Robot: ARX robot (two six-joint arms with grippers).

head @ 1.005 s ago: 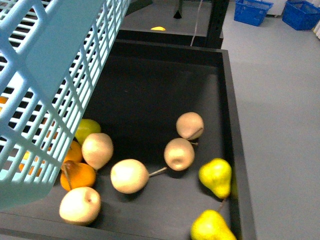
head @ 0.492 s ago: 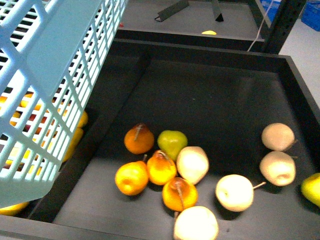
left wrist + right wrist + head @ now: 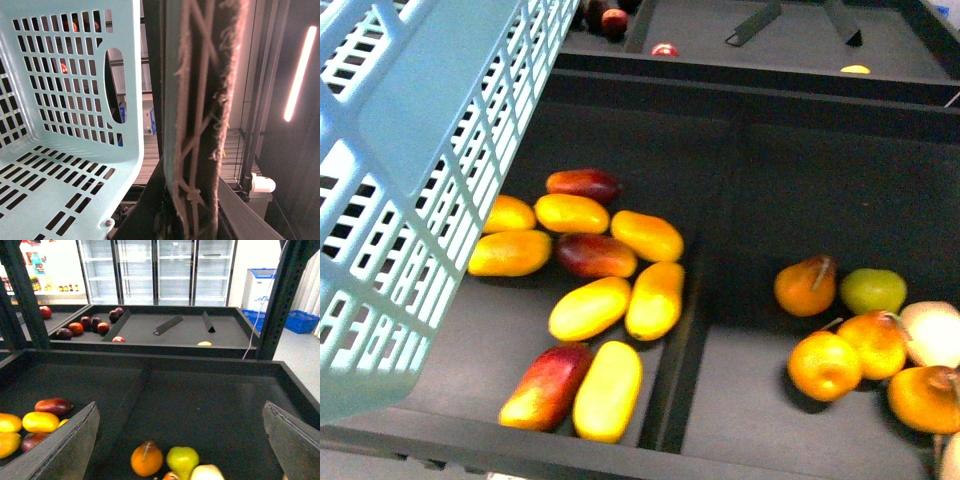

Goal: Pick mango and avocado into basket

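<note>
I count 7 yellow mangoes [image 3: 590, 308], 3 red-blushed mangoes [image 3: 595, 254], 1 basket [image 3: 410, 200] | yellow mangoes ahead-left of right gripper [image 3: 180, 410] | right gripper pointing forward, jaws wide, empty | left gripper [image 3: 192, 215] held high, clamped on basket handle [image 3: 195, 100]

basket [image 3: 420, 150] left, mango pile [image 3: 590, 308] centre; pears [image 3: 825, 365] right

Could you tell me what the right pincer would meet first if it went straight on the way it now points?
The right pincer would likely meet the back rim of the black bin, beyond the orange fruit; depth is unclear.
</note>
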